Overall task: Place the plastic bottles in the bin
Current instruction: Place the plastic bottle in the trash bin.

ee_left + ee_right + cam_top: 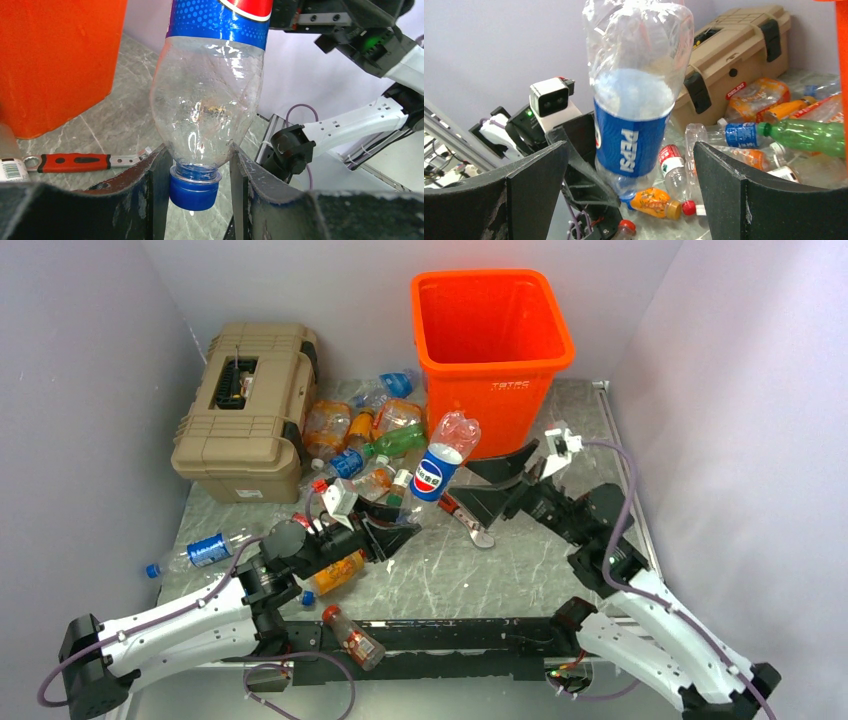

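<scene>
A crushed clear bottle with a blue Pepsi label (438, 460) hangs upside down above the table, in front of the orange bin (480, 410). My left gripper (405, 525) is shut on its neck, just above the blue cap (194, 190), with the fingers (155, 175) pressed against its shoulders. My right gripper (490, 483) stands open just right of this bottle. In the right wrist view the bottle (636, 100) sits between the wide-apart fingers (724, 175), touching neither. More plastic bottles (370, 435) lie piled left of the bin.
A tan toolbox (245, 410) stands at the back left. A red-handled wrench (465, 520) lies below the held bottle. Loose bottles lie at the left (205, 550), under my left arm (335, 572) and at the near edge (352, 635).
</scene>
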{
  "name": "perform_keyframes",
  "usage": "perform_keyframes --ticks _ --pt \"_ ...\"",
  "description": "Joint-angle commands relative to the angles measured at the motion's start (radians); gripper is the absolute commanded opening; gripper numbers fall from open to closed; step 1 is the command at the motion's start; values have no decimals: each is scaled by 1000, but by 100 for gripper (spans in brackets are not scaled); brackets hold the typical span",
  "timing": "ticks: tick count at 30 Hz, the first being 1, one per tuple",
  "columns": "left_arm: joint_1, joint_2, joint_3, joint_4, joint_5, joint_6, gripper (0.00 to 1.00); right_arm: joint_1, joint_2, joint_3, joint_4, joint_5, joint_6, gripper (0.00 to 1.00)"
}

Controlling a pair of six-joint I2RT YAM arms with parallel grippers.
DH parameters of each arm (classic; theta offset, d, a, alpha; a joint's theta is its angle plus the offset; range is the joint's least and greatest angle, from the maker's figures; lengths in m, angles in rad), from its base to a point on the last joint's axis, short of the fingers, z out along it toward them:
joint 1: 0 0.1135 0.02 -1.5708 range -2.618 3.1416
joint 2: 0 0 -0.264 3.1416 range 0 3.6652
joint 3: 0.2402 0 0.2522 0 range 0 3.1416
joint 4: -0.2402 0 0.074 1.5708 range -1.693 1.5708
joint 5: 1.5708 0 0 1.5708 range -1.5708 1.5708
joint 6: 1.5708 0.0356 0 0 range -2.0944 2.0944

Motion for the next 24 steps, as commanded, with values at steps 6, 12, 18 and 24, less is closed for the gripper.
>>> perform_keyframes --ticks 6,12,18,24 --pt "-4 -11 22 58 43 -15 0 6 134 61 238 -91 97 99" --pt "-4 10 49 21 55 -2 0 6 206 66 333 -119 165 96" --pt "-4 10 54 20 63 -2 0 8 252 52 408 -153 224 78" --pt "-4 10 50 25 61 -5 0 8 253 36 421 -146 241 60"
